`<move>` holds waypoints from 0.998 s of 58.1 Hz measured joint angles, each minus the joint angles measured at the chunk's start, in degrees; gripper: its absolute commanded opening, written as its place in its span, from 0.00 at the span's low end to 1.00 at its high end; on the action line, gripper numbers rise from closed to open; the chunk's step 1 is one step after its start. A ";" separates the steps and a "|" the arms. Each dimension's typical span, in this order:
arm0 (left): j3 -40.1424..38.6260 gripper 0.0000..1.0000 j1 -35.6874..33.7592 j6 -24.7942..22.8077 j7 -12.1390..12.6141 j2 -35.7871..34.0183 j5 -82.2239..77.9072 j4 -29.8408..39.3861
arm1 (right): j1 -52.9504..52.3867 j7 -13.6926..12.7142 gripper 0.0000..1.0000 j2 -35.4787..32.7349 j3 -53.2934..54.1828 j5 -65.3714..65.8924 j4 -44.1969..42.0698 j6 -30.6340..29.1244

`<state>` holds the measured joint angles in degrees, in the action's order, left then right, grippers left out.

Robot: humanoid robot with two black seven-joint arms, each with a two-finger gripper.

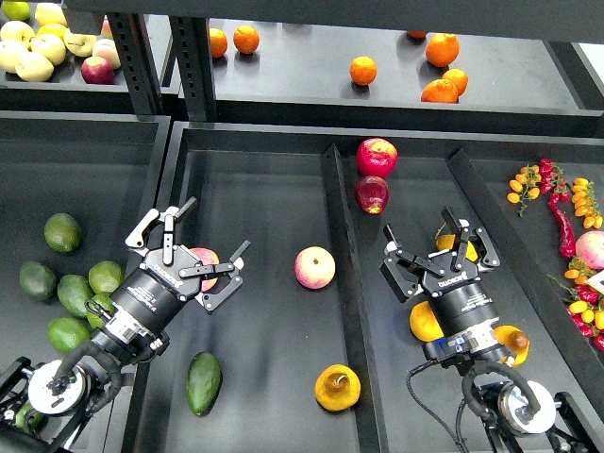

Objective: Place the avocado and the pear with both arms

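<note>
The dark green elongated avocado (pixel 203 382) lies in the middle bin near the front, below my left arm. The orange-yellow pear (pixel 337 388) with a brown hollow lies to its right, close to the divider (pixel 342 255). My left gripper (pixel 200 247) is open and hovers above the bin, over a pink-red apple (pixel 202 265) that its fingers partly hide. My right gripper (pixel 434 243) is open over the right bin, above a yellow fruit (pixel 460 249) that it partly hides. Both grippers are apart from the avocado and the pear.
A pale pink apple (pixel 314 267) lies mid-bin. Two red apples (pixel 377 157) sit at the back by the divider. Rounder green avocados (pixel 75 293) fill the left bin. Yellow-orange pears (pixel 425 322) lie under my right arm. Chilies and small tomatoes (pixel 564 222) are at the right; oranges (pixel 362 70) are on the shelf.
</note>
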<state>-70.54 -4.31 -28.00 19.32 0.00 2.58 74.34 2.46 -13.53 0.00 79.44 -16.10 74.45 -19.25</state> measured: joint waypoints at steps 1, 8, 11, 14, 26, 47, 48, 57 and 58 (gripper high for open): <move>-0.02 1.00 -0.01 0.00 0.26 0.00 -0.01 0.02 | -0.01 0.01 0.99 0.00 0.03 0.00 0.00 0.00; -0.26 1.00 -0.52 0.00 1.38 0.00 -0.18 0.25 | -0.10 0.07 0.99 0.00 0.23 0.00 0.00 0.01; -0.22 1.00 -0.87 0.00 1.94 0.00 -0.24 0.43 | -0.15 0.08 0.99 0.00 0.29 0.00 0.00 0.11; 0.07 1.00 -1.31 0.00 2.67 0.00 -0.29 0.59 | -0.20 0.09 0.99 0.00 0.34 0.00 0.00 0.24; 3.61 1.00 -6.72 0.00 4.50 -4.07 -0.49 0.95 | -0.23 0.09 0.99 0.00 0.35 0.06 0.00 0.87; 23.43 1.00 -24.92 0.00 8.42 -22.85 -5.25 1.49 | -3.76 0.18 0.99 0.00 1.24 0.26 -0.71 5.27; 24.36 1.00 -25.82 0.00 8.48 -23.34 -5.59 1.49 | -4.07 0.18 0.99 0.00 1.31 0.27 -0.92 5.45; 33.26 1.00 -33.73 0.00 8.68 -26.95 -6.98 1.43 | -6.84 0.26 0.99 0.00 2.52 0.31 -3.13 6.54; 34.09 0.99 -34.21 0.00 8.68 -27.20 -7.01 1.45 | -7.07 0.26 0.99 0.00 2.72 0.32 -3.29 6.68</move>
<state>-36.46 -38.52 -28.00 28.00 -27.20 -4.43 75.80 -4.61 -13.27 0.00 82.16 -15.79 71.17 -12.57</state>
